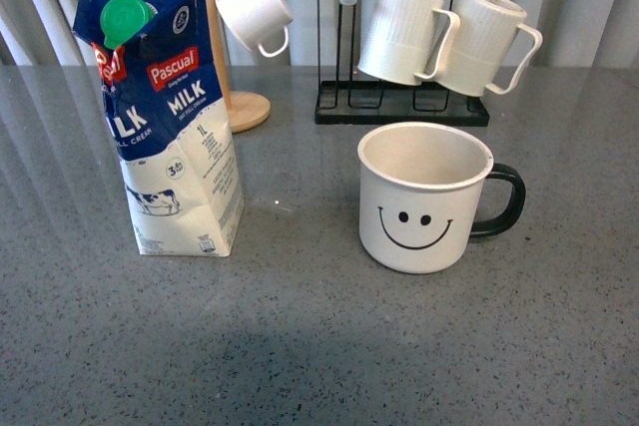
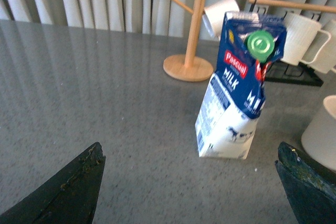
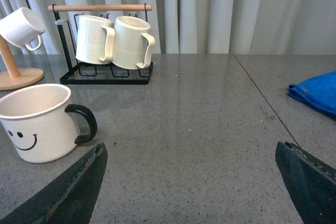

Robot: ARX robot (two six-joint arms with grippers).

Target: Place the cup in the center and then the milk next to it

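As the scene is viewed from the front, the cup, a wide white mug with a black smiley face and a black handle, is shown upright on the grey tabletop. It is placed right of the frame's centre, with its handle turned to the right. The milk, a tall blue-and-white carton with a green cap, is stood at the left of the frame, well apart from the cup.

At the upper right, two ribbed white mugs are hung on a black rack with a wooden bar. At the upper left, a small white cup is hung on a wooden mug tree.

In the left wrist view, the left end effector is seen spread wide apart above the tabletop, with the milk ahead of it. In the right wrist view, the right end effector is likewise spread wide, with the cup near one finger. A blue cloth is seen lying on the tabletop.
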